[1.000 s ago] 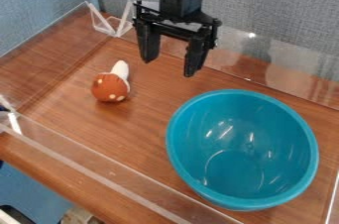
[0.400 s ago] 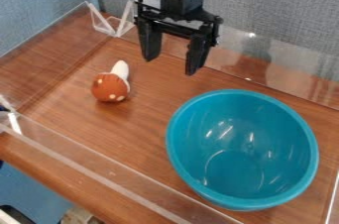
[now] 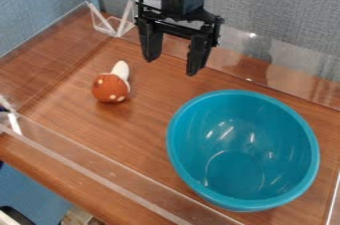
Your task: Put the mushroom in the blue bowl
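Note:
The mushroom (image 3: 113, 84) lies on its side on the wooden table, reddish-brown cap toward the front, cream stem pointing back. The blue bowl (image 3: 244, 148), large, teal and glossy, stands at the front right with nothing in it. My gripper (image 3: 173, 63) hangs pointing down at the back centre, above the table, behind and to the right of the mushroom and behind the bowl. Its black fingers (image 3: 194, 58) stand wide apart with nothing between them.
A clear plastic wall (image 3: 80, 144) rims the wooden table (image 3: 67, 70) along the front and back edges. A blue fabric panel (image 3: 40, 0) stands behind at the left. A white wire frame (image 3: 103, 18) leans at the back left corner.

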Robot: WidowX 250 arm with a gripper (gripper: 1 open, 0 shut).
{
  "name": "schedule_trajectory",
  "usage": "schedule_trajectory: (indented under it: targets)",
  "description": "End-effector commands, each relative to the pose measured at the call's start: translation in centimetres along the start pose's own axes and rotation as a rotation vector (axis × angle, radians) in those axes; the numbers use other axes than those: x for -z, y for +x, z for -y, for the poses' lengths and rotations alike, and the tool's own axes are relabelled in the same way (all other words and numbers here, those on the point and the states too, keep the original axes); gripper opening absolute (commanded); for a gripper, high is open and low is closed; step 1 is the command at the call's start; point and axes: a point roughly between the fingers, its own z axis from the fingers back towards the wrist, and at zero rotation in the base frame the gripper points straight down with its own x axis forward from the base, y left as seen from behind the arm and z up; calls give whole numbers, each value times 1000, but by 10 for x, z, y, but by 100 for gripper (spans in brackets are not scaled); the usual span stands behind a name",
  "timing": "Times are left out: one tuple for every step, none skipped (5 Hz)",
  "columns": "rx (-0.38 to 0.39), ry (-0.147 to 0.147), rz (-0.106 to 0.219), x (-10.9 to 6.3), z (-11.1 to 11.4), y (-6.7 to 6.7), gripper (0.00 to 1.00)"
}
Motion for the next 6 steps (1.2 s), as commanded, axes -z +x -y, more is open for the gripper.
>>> schedule_trajectory:
  targets:
    - [4,0,89,-25,-1,3,100]
    - [6,-2,92,-27,-1,2,100]
    - [8,-4,95,-28,0,2,100]
    - [10,-6,99,-29,0,2,100]
    - [12,-8,102,-31,0,1,100]
    - [14,-9,106,-32,0,1,100]
